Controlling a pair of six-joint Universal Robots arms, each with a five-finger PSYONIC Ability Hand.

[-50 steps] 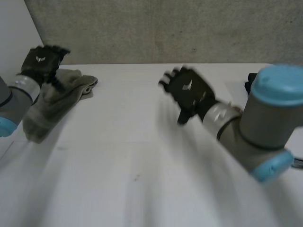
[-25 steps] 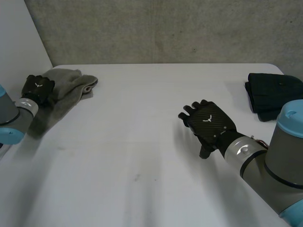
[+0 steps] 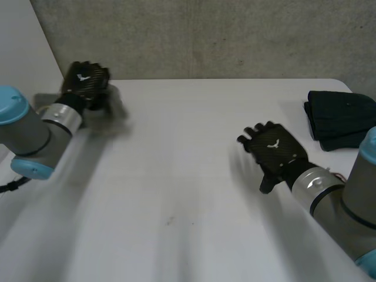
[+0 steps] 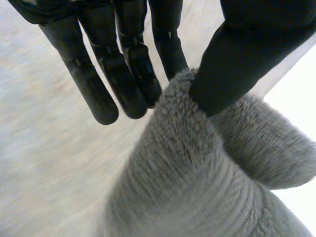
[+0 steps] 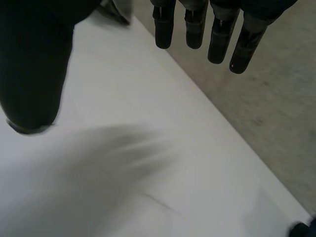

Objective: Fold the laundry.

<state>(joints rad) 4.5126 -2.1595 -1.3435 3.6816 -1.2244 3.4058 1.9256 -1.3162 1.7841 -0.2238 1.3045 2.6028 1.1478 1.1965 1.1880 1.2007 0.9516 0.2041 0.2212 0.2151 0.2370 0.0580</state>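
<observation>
A grey fleece cloth (image 4: 197, 173) hangs bunched from my left hand (image 3: 85, 82), which is raised over the table's far left corner. In the left wrist view the thumb (image 4: 232, 64) presses a fold of the cloth against the fingers (image 4: 133, 74), so the hand is shut on it. In the head view the cloth (image 3: 114, 106) trails as a smear under that hand. My right hand (image 3: 273, 150) hovers over the right half of the white table (image 3: 176, 188) with fingers (image 5: 217, 34) straight and spread, holding nothing.
A folded dark garment (image 3: 341, 117) lies at the table's far right edge, beyond my right hand. A grey concrete wall runs behind the table. The table's left edge passes close under my left arm.
My left hand closed on the grey cloth and lifted it off the table, swinging up and to the right. My right hand pulled back toward the near right.
</observation>
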